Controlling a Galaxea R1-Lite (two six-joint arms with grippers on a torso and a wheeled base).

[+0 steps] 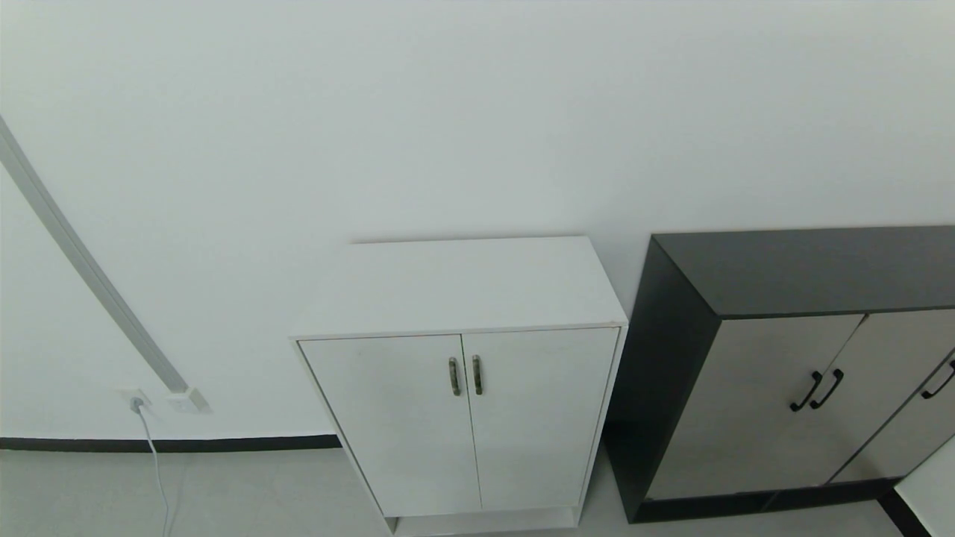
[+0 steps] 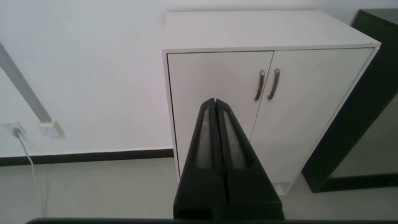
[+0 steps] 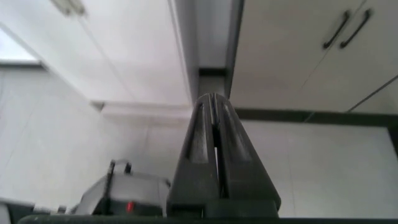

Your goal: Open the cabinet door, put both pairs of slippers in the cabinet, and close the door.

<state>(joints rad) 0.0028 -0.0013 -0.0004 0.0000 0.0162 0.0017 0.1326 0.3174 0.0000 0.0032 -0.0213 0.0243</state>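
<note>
Beyond the left gripper (image 2: 214, 101) stands the closed cabinet (image 2: 311, 93)

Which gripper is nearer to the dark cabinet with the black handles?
Right, it seems. The right gripper points low at the gap beside the dark cabinet; the left gripper faces the left door of the white cabinet, the dark one beyond it.

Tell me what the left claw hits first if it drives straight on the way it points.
Likely the left door of the white cabinet, beside its handle. The shut left claw aims there with nothing between, though the distance is unclear.
</note>
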